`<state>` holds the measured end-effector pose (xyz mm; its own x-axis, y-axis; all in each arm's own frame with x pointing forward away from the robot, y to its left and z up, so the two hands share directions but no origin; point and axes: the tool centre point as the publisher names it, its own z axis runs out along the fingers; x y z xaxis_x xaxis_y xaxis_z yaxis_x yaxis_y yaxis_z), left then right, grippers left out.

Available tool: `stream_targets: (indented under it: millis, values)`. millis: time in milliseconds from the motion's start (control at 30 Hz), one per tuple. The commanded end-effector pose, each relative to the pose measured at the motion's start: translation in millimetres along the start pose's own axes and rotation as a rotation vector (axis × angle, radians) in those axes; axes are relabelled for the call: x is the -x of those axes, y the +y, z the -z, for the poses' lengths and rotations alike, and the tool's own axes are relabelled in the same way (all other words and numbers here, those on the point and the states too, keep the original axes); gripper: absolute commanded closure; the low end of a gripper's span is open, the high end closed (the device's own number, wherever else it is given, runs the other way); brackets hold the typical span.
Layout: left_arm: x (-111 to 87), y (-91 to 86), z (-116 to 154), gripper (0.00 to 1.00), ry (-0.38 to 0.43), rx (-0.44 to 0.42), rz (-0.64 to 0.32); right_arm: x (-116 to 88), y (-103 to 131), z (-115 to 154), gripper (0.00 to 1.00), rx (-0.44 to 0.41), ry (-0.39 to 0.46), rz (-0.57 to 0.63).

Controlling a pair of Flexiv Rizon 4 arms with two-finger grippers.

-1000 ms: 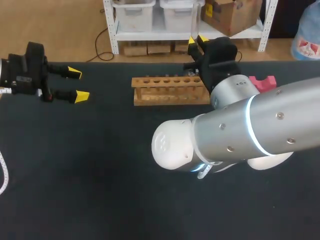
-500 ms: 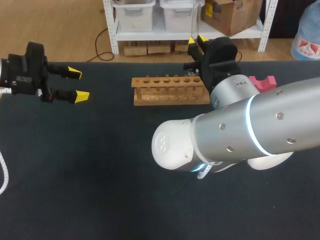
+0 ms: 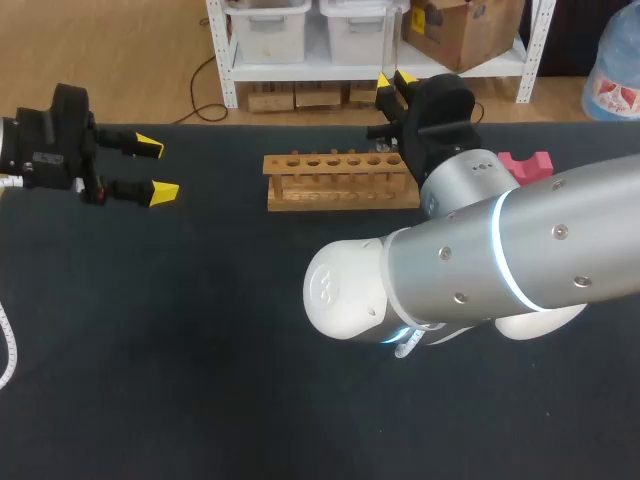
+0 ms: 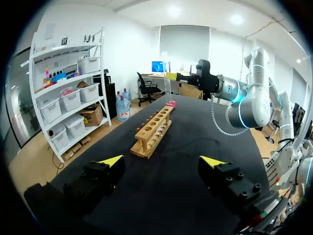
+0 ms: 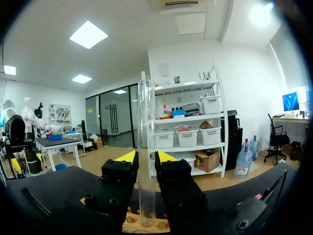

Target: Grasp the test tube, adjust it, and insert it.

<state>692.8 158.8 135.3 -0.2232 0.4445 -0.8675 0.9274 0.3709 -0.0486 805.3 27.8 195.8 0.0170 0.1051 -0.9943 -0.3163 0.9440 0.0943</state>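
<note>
Half done: clamps the test tube (image 5: 146, 147) upright in the right gripper (image 3: 394, 80), upper middle of frame, above the right end of the rack (image 3: 340, 180) for a straight drop, and parks the left gripper (image 3: 156, 169), spread wide, clear at far left.

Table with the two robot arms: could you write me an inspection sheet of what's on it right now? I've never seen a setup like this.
Surface: black table, dark and flat.
Job's things: wooden test tube rack stands toward the far side. The clear test tube is upright, with its lower end just over the rack's holes; I cannot tell whether it has entered one.
Clutter: red block beside the right arm.
Grippers: left gripper is open, empty and well apart from the rack. Right gripper is shut on the test tube.
Cables: white cable at the table's left edge.
Surroundings: nothing seen reaching over the table.
</note>
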Motion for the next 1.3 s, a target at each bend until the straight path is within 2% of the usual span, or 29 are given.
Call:
stream_targets:
  millis: [33,400,567,1300]
  values:
    - [-1.8,0.1,0.1,0.00,-0.007,0.001,-0.004,0.9,1.3,-0.4,1.00,0.003,-0.009,0.012]
    - [-1.8,0.1,0.1,0.00,-0.007,0.001,-0.004,-11.3,5.2,-0.3,1.00,-0.033,-0.027,0.000]
    - [-1.8,0.1,0.1,0.00,-0.007,0.001,-0.004,-10.7,6.2,-2.6,1.00,-0.037,-0.046,-0.013]
    - [-1.8,0.1,0.1,0.00,-0.007,0.001,-0.004,-21.7,1.2,-7.0,1.00,-0.053,-0.027,-0.007]
